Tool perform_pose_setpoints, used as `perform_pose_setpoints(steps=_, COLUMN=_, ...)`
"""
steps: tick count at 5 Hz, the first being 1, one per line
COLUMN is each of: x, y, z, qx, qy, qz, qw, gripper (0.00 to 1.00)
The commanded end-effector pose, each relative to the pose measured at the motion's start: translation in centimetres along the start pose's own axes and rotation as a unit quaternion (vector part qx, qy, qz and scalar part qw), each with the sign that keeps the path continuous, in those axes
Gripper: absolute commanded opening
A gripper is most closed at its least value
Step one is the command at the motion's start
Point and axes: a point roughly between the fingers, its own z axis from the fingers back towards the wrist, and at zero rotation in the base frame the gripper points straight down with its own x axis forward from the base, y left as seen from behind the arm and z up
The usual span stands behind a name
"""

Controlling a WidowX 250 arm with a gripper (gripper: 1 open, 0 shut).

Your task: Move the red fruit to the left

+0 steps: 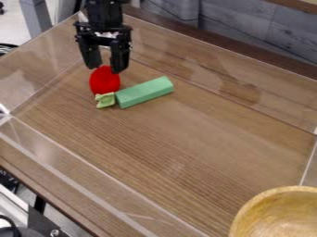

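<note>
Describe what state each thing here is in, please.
Gripper: open, pointing down at the red fruit
Red fruit: whole, lying on the table, leafy end toward the camera
Green block: lying flat beside the fruit
Bowl: upright, partly out of view
</note>
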Motion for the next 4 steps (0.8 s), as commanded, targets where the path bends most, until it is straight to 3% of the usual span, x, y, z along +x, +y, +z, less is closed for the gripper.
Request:
perform_pose_setpoints(steps=1, x=-0.20, y=-0.54, z=2.80, qx=0.015, qy=-0.036, qz=-0.009, qw=0.9992, gripper=1.00)
perform_pose_setpoints(steps=2, x=-0.48, y=-0.62, z=3.15, qx=0.015, qy=-0.034, qz=-0.011, qw=0.9993, gripper=1.00)
perform_pose_setpoints(steps=4, x=0.37, y=-0.70, z=3.72, qx=0.015, qy=-0.030, qz=-0.031, qw=0.9990, gripper=1.00)
